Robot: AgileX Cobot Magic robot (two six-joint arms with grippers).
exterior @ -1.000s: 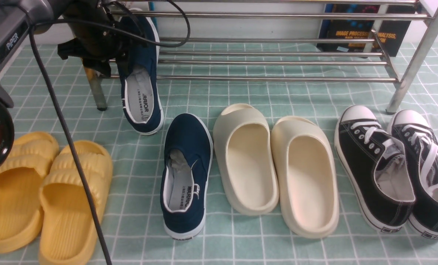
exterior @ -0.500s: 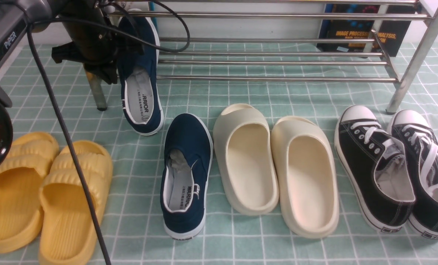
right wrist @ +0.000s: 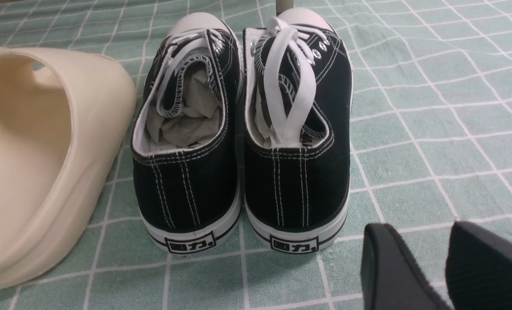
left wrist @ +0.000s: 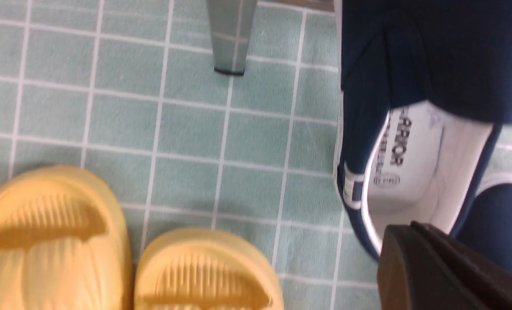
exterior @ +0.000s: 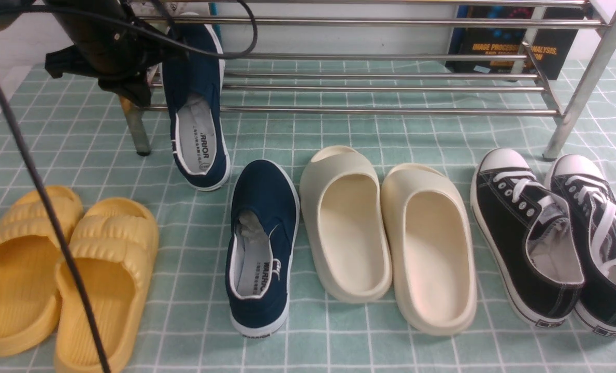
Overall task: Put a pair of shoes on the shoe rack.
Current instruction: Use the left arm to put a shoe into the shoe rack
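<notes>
Leaning on shoe rack (exterior: 390, 110) by far-left corner, one navy shoe (exterior: 195, 77), other navy shoe (exterior: 266, 202) nearer front edge, left claw (exterior: 134, 90) can't tell, right claw (right wrist: 428, 241) slightly spread

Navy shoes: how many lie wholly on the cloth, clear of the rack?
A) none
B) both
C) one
C: one navy shoe lies flat on the cloth beside a clog, while the other shoe rests toe-up against the rack.
</notes>
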